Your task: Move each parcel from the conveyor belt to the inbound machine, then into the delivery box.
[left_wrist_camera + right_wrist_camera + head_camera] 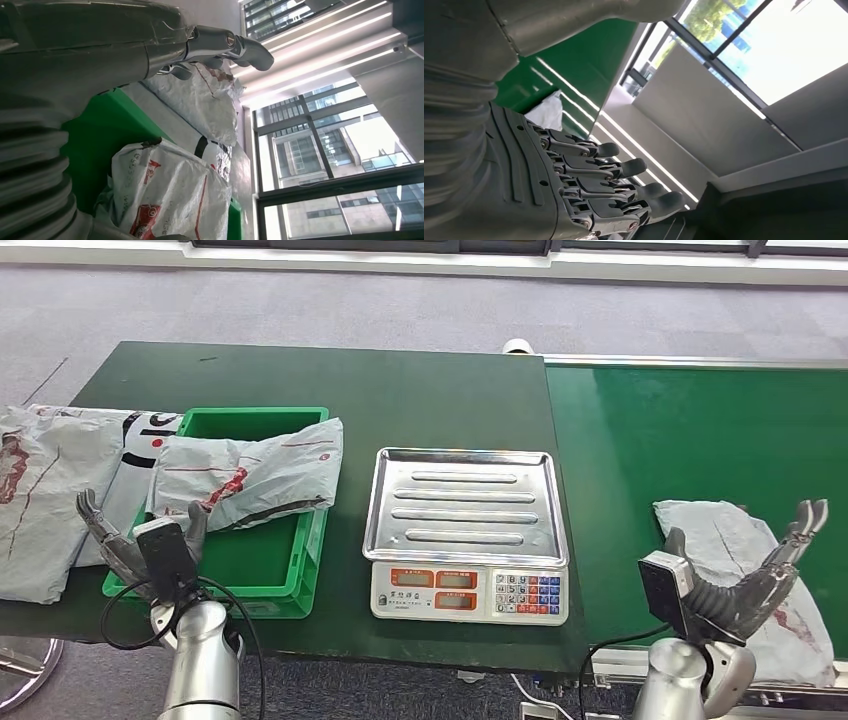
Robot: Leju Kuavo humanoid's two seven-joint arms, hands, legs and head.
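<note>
A grey parcel (725, 530) with red marks lies on the green conveyor belt (680, 430) at the near right. My right hand (755, 580) hovers over its near edge, fingers spread and holding nothing; the right wrist view has those fingers (594, 185) stretched out, with a bit of the parcel (549, 112) beyond. The inbound machine is a scale (466, 590) with a bare steel tray (465, 505). Another grey parcel (250, 475) lies across the green delivery box (270, 580). My left hand (140, 545) is open at the box's near left corner.
More grey parcels (40, 490) are piled on the dark green table left of the box; the left wrist view shows them (205, 100) behind the boxed parcel (170, 195). The table's front edge runs just ahead of both arms.
</note>
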